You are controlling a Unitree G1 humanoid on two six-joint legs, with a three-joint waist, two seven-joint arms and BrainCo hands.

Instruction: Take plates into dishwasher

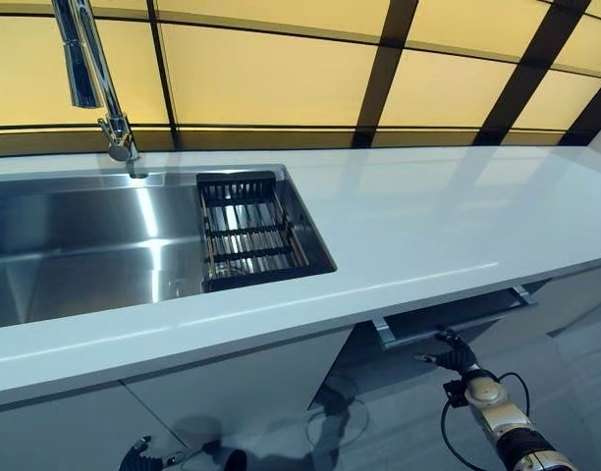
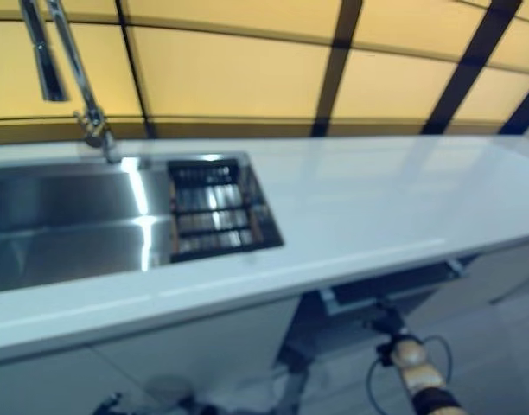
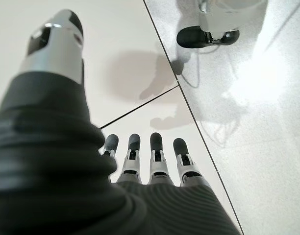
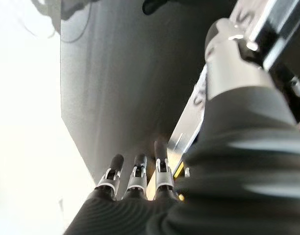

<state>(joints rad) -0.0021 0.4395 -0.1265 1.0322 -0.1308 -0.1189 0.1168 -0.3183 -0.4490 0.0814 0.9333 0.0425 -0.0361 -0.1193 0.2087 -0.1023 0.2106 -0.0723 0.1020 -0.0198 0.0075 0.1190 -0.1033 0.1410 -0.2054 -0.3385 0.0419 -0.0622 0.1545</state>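
Steel sink [image 1: 75, 245], one rack [image 1: 249, 231], one faucet [image 1: 96, 74]

Broad white countertop [image 1: 448, 226] bare to the right of the sink [image 1: 75, 245], open for a hand to pass; dark drainer rack [image 1: 249, 231] filling the sink's right end; tall faucet [image 1: 96, 78] rising at the back rim. Below the counter edge, dishwasher door [image 1: 456, 319] slightly ajar, its top edge jutting out just above the right hand [image 1: 456, 355]; left hand [image 3: 150, 161] low by the cabinet fronts, over open floor [image 3: 258, 147].
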